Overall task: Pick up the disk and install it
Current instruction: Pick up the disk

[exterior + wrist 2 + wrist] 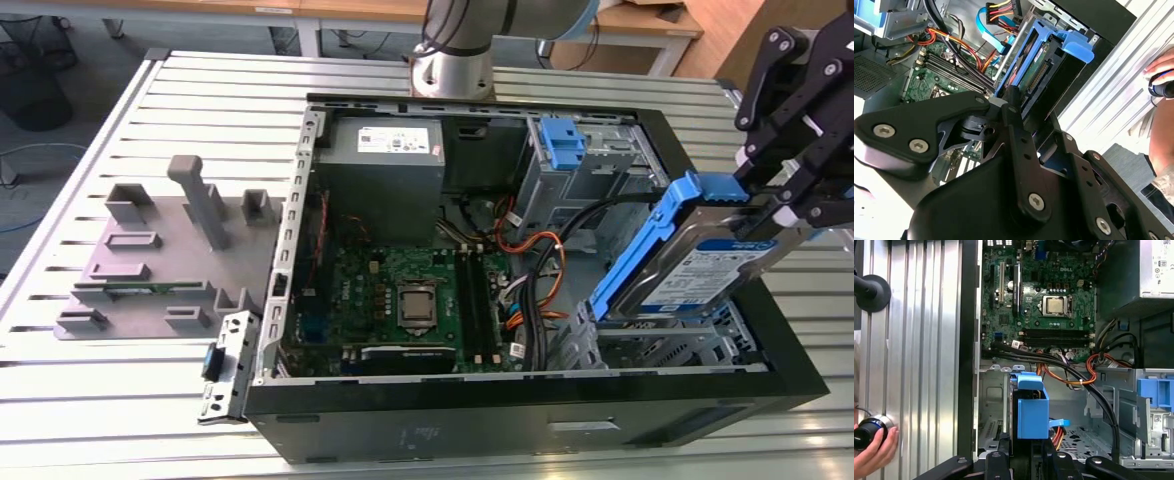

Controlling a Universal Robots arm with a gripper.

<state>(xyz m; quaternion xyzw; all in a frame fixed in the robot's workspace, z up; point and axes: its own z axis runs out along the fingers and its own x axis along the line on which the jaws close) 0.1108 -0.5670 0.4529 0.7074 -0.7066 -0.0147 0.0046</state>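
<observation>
The gripper, closed on the disk, holds it tilted over the bay: the install step, which I think needs careful alignment.

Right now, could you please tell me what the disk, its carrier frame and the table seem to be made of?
The disk: probably metal, a dull silver sheen on its casing. Its carrier frame: likely moulded plastic, uniform matte blue. The table: apparently aluminium, pale grey ribbed slats catching light.
</observation>
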